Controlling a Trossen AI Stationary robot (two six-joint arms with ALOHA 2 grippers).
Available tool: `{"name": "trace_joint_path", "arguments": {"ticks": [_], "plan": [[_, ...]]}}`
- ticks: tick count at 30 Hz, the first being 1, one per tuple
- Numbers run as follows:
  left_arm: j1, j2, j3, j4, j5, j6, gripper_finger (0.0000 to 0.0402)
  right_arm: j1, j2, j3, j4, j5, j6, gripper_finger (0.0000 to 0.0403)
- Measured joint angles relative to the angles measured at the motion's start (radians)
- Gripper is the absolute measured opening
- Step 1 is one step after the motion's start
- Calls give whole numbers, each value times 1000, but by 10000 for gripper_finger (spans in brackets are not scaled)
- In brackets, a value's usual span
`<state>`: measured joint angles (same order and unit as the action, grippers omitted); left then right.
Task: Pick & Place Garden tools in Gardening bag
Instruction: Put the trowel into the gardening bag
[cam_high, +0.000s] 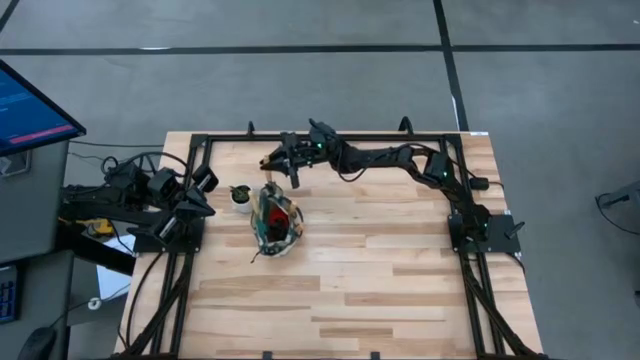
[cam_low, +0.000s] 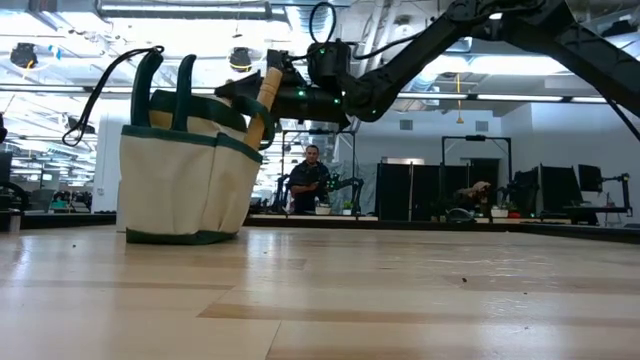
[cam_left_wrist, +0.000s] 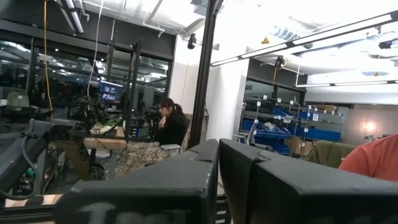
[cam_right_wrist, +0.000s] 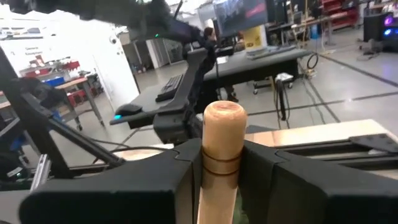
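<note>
Here the right hand (cam_right_wrist: 221, 171) (above the gardening bag (cam_low: 185, 175)) is clamped on a trowel's wooden handle (cam_right_wrist: 222, 146).

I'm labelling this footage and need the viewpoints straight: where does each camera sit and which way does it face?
High view: overhead, straight down on the table, both arms, the bag.
Low view: table height, looking level at the bag; right gripper holds a trowel above it.
Left wrist view: left gripper, shut, faces the room.
Right wrist view: fingers clamp the trowel handle.
Shared: high, low and right wrist views show the trowel.
</note>
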<state>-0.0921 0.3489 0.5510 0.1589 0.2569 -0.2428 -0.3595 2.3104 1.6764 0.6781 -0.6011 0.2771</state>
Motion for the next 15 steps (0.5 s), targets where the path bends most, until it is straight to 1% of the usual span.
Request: {"name": "trace_joint_path", "arguments": {"ticks": [3, 7, 10, 13, 15], "plan": [[0, 0, 0, 0, 0, -1, 3, 0, 0, 0, -13, -2, 4, 61], [0, 0, 0, 0, -3, -1, 3, 10, -9, 2, 74, -5, 11, 61], [0, 0, 0, 0, -3, -1, 3, 14, -16, 43, 84, -29, 10, 61], [0, 0, 0, 0, -3, -1, 3, 13, -19, 60, 50, -24, -13, 61], [0, 0, 0, 0, -3, -1, 3, 11, -17, 60, -3, 5, -49, 61]]}}
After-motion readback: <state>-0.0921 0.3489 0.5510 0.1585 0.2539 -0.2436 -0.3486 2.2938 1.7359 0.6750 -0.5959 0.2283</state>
